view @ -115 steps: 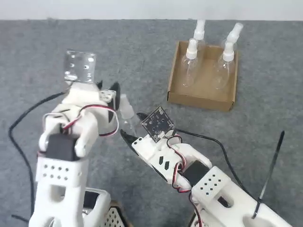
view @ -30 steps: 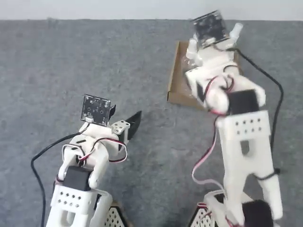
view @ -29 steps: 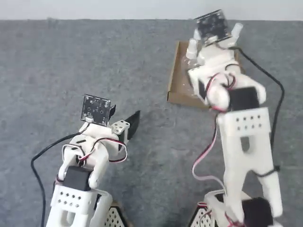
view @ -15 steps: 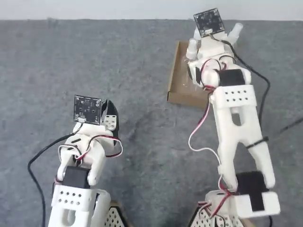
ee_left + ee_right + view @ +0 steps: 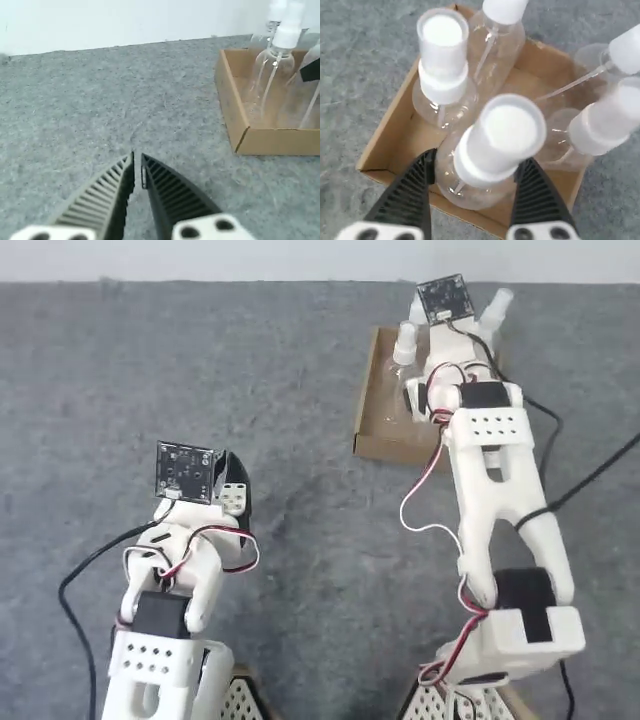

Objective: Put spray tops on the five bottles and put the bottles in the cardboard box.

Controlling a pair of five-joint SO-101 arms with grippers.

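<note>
Right tool [image 5: 476, 164] clamped on bottle [image 5: 492, 142] just inside cardboard box [image 5: 389, 130] wall, left tool [image 5: 137, 162] together over grey mat [image 5: 100, 100].

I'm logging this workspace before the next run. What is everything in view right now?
cardboard box: one, brown, far right part of the mat.
held bottle: one, clear with a white spray top, inside the cardboard box by its near wall.
other bottles: four, clear with white spray tops, in the cardboard box.
mat: one, grey, covering the table.
left gripper: one, black fingers, shut and empty, over bare mat.
right gripper: one, black fingers, shut on the held bottle.
</note>
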